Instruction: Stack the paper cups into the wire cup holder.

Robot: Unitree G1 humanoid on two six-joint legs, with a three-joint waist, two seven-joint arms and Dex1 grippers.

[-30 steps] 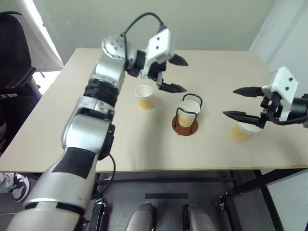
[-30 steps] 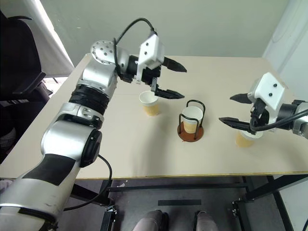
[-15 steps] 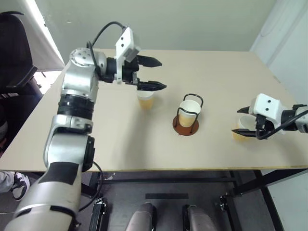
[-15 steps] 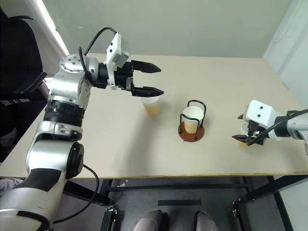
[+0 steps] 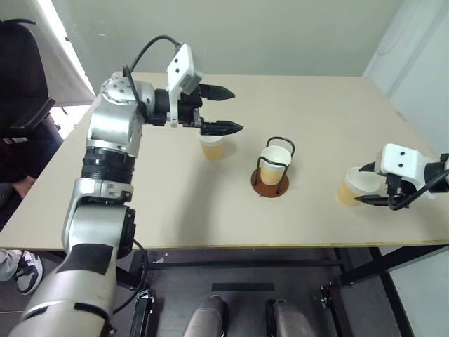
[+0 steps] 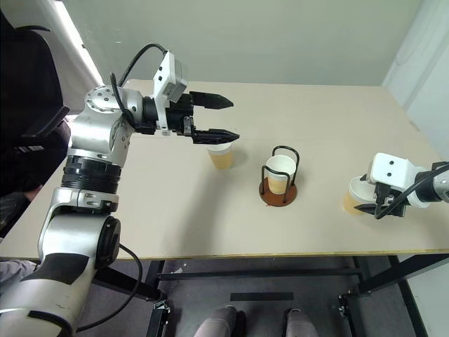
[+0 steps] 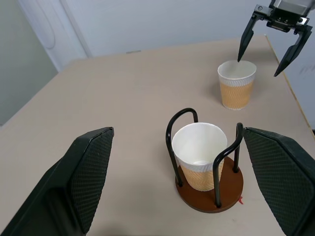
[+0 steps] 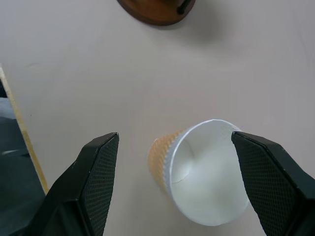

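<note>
We saw the wire cup holder [image 5: 270, 181], a round reddish-brown disc with upright black wire loops, standing near the middle of the pale beige table [image 5: 175, 203]. One small tapered paper cup [image 5: 273, 164], white inside and pale yellow-orange outside, sat upright within its loops.

From the holder, a second paper cup of the same kind [image 5: 212, 145] stood at about ten o'clock, near it but apart, upright on the table. The third paper cup [image 5: 353, 186] stood at about three o'clock, well apart from the holder and close to the table's right edge, also upright.

Our left gripper [image 5: 229, 109] hung above the table high over the second cup, its two black fingers spread wide and pointing toward the right, with nothing between them. Its lower fingertip lay over that cup's rim in the head views, though it was well above the cup and not touching it.

Our right gripper [image 6: 365, 194] sat low at the third cup, fingers apart with one on each side of it. In the right wrist view the cup [image 8: 202, 172] lay between the two fingers [image 8: 96, 172], with clear table showing on one side, so the cup was not clamped.

A dark chair [image 5: 17, 77] stood off the table's left side.
</note>
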